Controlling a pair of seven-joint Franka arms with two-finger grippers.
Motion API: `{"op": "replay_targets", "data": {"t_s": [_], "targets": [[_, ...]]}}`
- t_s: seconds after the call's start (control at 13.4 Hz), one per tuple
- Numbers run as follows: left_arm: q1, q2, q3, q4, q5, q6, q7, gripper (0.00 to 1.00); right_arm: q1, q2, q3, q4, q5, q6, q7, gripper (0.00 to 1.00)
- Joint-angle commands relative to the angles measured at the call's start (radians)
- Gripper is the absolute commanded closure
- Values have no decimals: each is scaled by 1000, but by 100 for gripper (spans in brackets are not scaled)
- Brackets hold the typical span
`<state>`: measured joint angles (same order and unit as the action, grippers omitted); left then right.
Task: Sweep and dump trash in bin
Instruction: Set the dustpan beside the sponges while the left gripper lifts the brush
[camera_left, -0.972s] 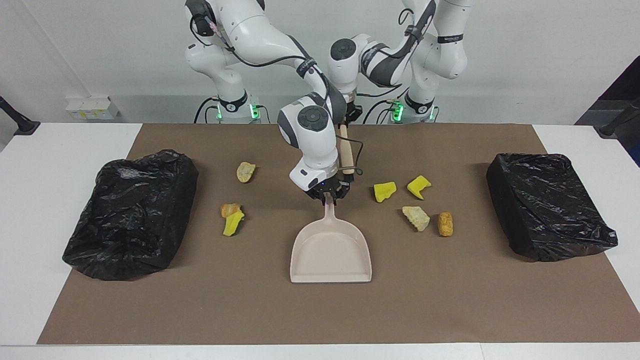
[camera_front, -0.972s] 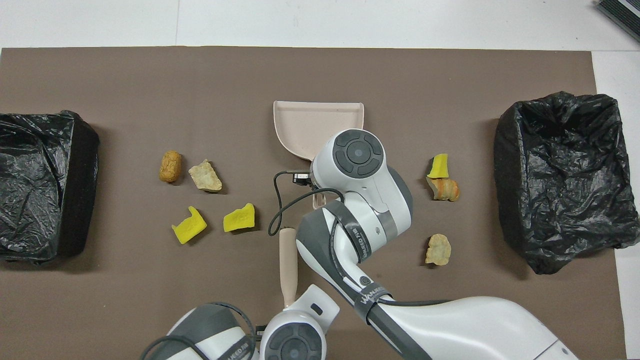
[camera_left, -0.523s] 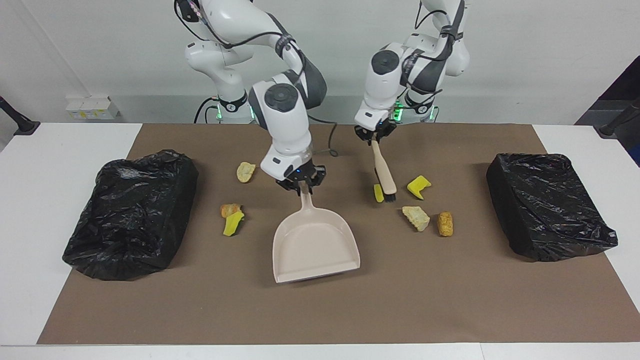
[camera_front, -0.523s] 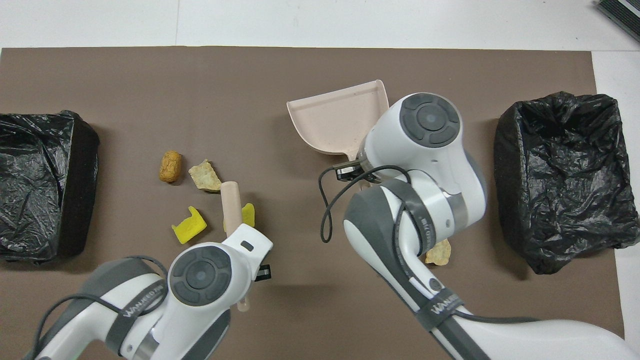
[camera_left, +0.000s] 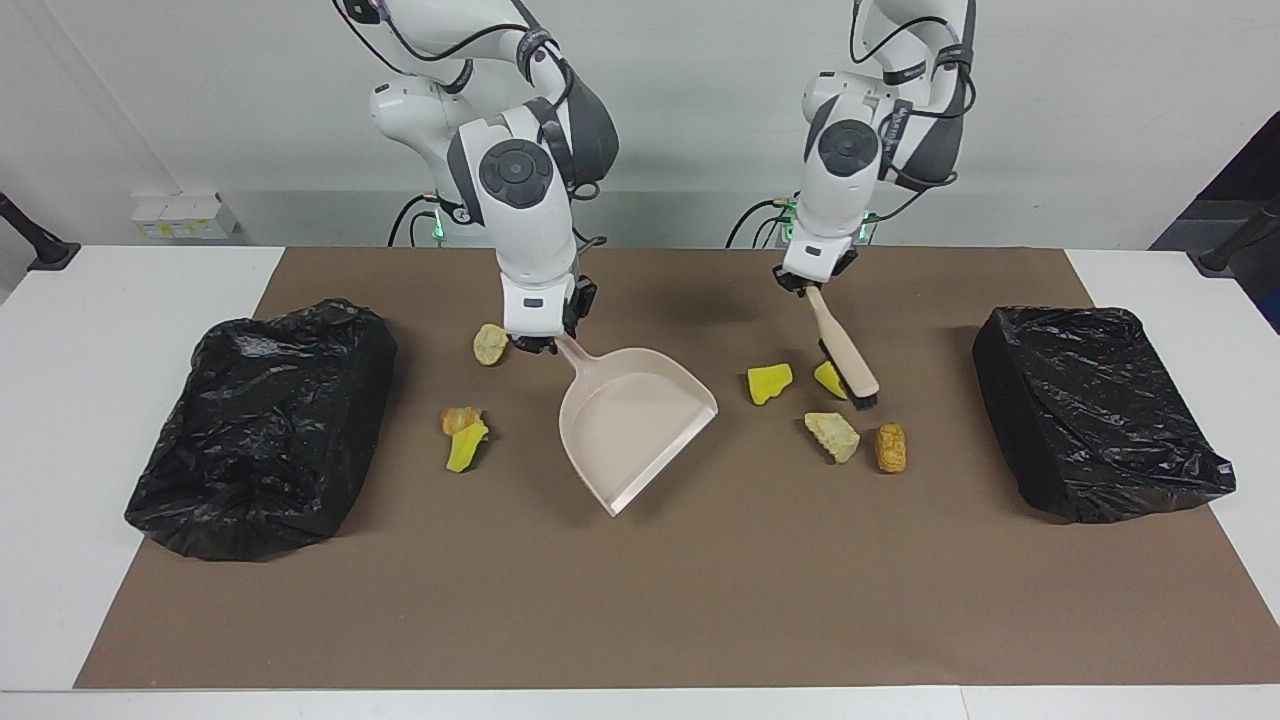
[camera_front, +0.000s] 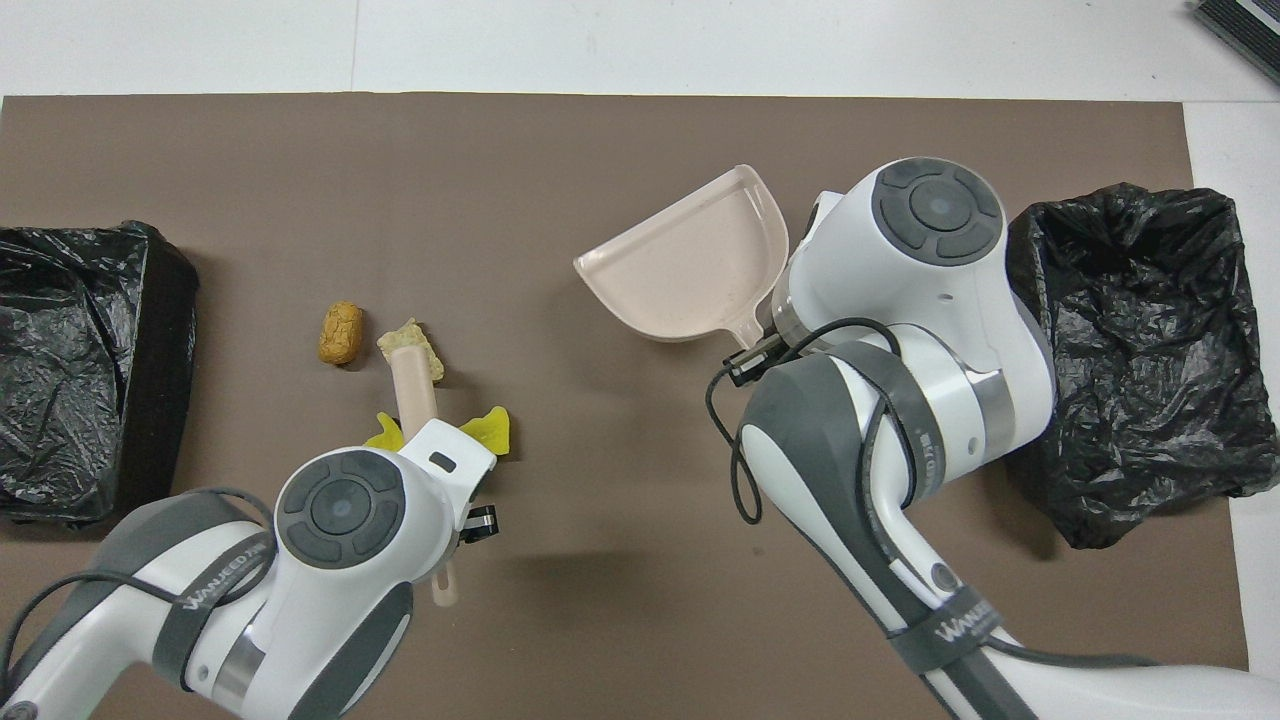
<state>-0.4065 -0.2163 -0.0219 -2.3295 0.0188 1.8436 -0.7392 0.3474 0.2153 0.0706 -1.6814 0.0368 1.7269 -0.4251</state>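
Note:
My right gripper (camera_left: 545, 346) is shut on the handle of the beige dustpan (camera_left: 635, 425) (camera_front: 690, 265), which is held well above the mat's middle, its mouth turned toward the left arm's end. My left gripper (camera_left: 806, 285) is shut on the handle of a brush (camera_left: 842, 347) (camera_front: 412, 385) that slants down. Its dark bristles (camera_left: 865, 400) reach among four pieces of trash: two yellow chunks (camera_left: 769, 383) (camera_left: 828, 378), a beige one (camera_left: 832, 436) and an orange-brown one (camera_left: 890, 447). Near the right arm's end lie a beige chunk (camera_left: 490, 343) and an orange and yellow pair (camera_left: 463, 435).
A bin lined with a black bag stands at each end of the brown mat: one (camera_left: 260, 430) at the right arm's end, one (camera_left: 1100, 420) at the left arm's end. Bare mat (camera_left: 640, 600) stretches farther from the robots than the dustpan.
The right gripper lifted the dustpan toward the right arm's end and turned its mouth toward the left arm's end. The left gripper swung the brush from one yellow chunk to the other.

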Motion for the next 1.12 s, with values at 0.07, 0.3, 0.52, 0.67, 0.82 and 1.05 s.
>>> {"op": "replay_targets", "data": {"t_s": [0.07, 0.3, 0.52, 0.67, 0.82, 1.05], "targets": [[87, -73, -12, -74, 17, -6, 1, 100, 27, -94, 6, -147, -44, 52, -167, 100], [117, -89, -15, -164, 17, 53, 4, 100, 68, -114, 6, -238, -78, 135, -300, 100], [97, -89, -18, -214, 17, 115, 12, 100, 87, -102, 8, -248, -118, 166, -350, 100], [66, -83, -20, -214, 13, 156, 82, 100, 85, -91, 8, -251, -118, 191, -377, 100], [51, -64, -21, -212, -3, 177, 212, 100, 88, -70, 8, -251, -123, 223, -377, 100], [34, -52, -20, -208, -75, 222, 357, 100, 90, -51, 8, -248, -132, 264, -377, 100]]}}
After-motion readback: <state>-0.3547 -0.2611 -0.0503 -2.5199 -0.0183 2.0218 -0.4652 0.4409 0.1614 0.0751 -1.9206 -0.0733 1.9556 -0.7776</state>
